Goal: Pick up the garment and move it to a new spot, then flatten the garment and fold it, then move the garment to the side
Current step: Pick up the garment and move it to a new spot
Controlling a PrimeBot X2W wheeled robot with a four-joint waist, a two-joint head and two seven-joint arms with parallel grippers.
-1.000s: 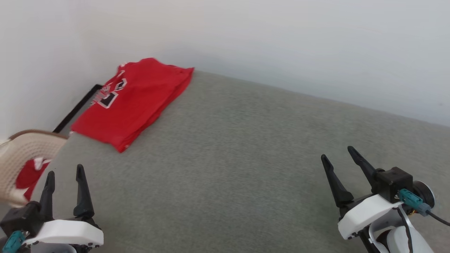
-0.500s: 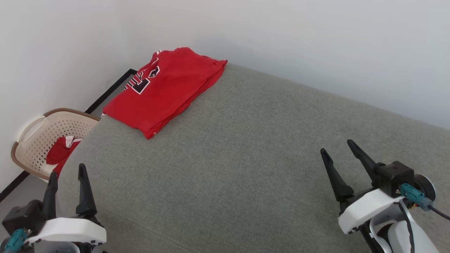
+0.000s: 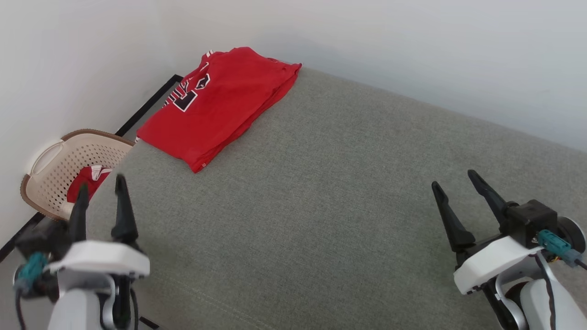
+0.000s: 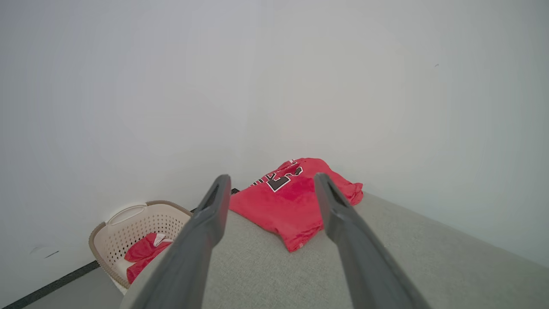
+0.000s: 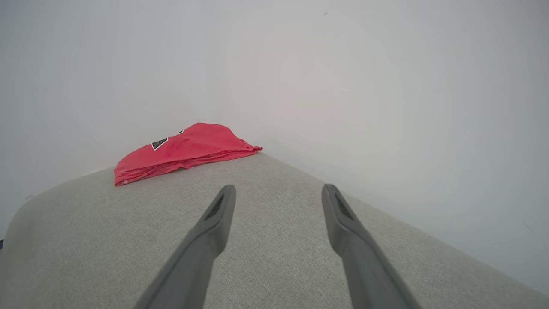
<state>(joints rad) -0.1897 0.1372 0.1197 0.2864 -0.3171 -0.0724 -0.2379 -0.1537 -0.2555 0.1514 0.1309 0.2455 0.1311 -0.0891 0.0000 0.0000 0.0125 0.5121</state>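
A broad grey upholstered surface (image 3: 330,211) is backed by plain white walls (image 3: 412,41) from nine to three o'clock; a perforated beige basket (image 3: 55,172) is set on the floor (image 4: 64,296) at nine o'clock

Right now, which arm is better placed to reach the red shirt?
Probably the left. The left gripper is open on the same side as the shirt, which lies folded at the far left corner of the grey surface. The right gripper, also open, is farther across.

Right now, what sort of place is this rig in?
Likely a home-style laundry corner: grey upholstered bed or couch against white walls, folded red jersey on it, perforated laundry basket on the floor beside.
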